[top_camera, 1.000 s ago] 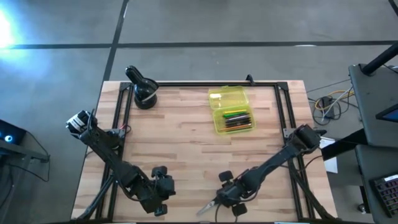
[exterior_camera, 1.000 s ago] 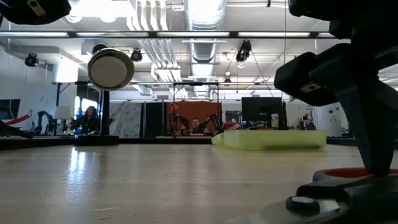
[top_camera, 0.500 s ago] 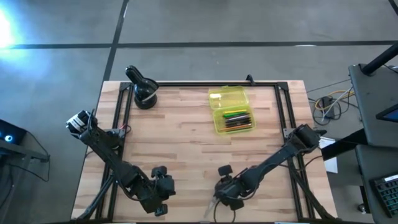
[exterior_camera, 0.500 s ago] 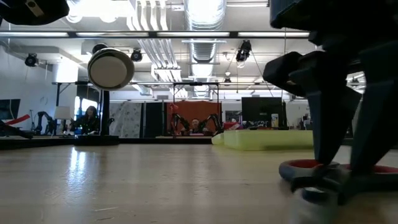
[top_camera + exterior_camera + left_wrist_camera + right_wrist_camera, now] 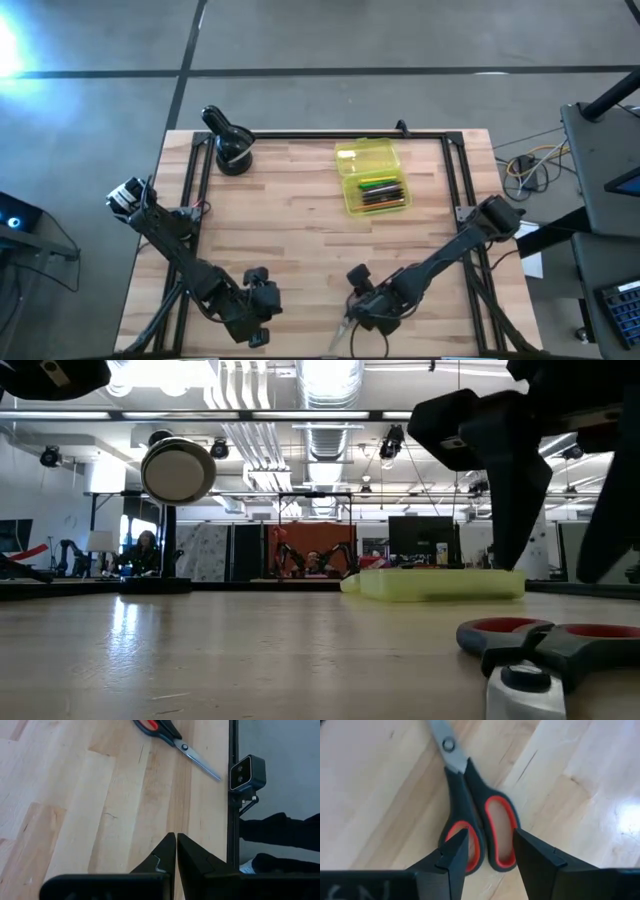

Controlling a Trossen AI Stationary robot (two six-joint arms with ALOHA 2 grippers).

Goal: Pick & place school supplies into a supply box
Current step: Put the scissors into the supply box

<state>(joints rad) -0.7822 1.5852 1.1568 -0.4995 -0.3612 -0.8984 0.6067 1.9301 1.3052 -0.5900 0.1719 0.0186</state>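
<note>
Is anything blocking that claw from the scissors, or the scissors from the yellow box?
Nothing visible. The right end effector hangs open right over the scissors handles. Between them and the supply box there is only bare table.

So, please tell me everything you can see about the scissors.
The scissors are small, with black handles lined red inside the loops, grey metal blades and a round pivot screw. The blades are closed. They lie flat on the wooden table, near its front edge, blades pointing toward that edge. The right hand is open above the handles, one finger on each side; it does not grip them yet.
</note>
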